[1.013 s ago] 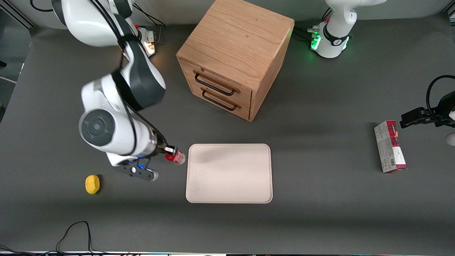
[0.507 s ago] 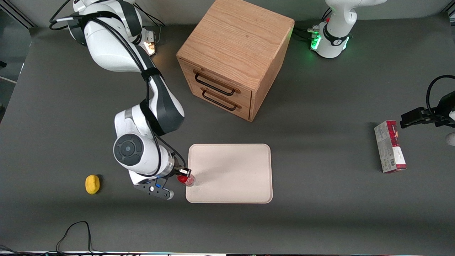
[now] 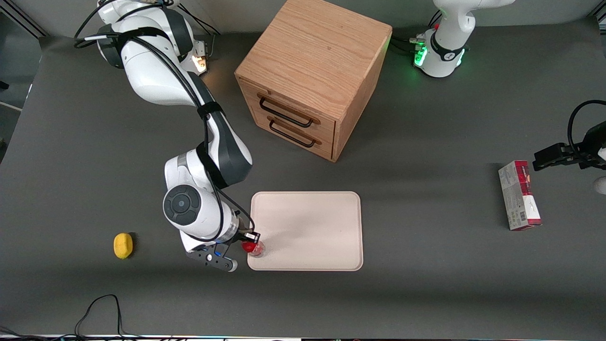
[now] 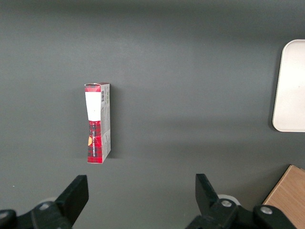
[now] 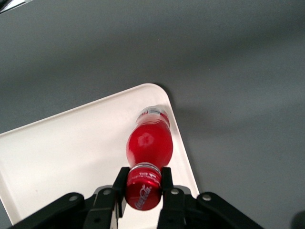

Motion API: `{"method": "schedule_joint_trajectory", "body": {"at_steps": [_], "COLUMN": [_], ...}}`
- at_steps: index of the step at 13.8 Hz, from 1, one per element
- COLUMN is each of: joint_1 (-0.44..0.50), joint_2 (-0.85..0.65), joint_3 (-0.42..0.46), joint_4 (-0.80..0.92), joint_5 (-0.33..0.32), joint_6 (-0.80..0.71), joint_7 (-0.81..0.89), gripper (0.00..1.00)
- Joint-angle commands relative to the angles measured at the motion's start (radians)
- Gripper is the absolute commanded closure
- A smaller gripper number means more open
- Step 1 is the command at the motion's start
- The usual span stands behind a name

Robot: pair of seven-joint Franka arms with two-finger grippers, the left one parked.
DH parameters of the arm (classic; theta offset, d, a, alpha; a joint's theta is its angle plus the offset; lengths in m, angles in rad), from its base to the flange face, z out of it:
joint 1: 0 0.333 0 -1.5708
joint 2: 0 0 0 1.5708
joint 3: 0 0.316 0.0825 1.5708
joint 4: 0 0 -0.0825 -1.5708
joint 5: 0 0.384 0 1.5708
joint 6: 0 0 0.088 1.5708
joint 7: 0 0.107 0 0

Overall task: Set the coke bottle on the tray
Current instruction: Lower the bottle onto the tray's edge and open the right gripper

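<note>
Over the tray's corner nearest the working arm: coke bottle in the pincer.
The pincer was closed on the red cap of the coke bottle, which stood upright with its clear base at the cream tray, just inside the rim; red body, white script on the cap.

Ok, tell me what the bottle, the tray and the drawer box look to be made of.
Bottle: probably clear plastic, glossy, with a highlight on its red body and a see-through base; the tool grips its red cap above the tray corner.
Tray: matte cream, faintly speckled; plastic or a composite, hard to say which.
Drawer box: wood, visible grain, with dark, likely metal, handles.
</note>
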Motion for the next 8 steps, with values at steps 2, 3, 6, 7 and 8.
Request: {"method": "schedule_joint_trajectory", "body": {"at_steps": [2,3,6,7,8], "joint_1": [-0.005,-0.005,-0.004,-0.002,0.010], "joint_2": [0.019,0.019,0.019,0.019,0.019], "joint_3": [0.008,0.008,0.008,0.008,0.005], "joint_4": [0.050,0.050,0.048,0.048,0.048], "joint_5": [0.018,0.018,0.018,0.016,0.016], "joint_6": [0.003,0.003,0.003,0.005,0.008], "joint_7": [0.028,0.028,0.028,0.028,0.028], "gripper": [1.00,1.00,0.53,0.01,0.00]}}
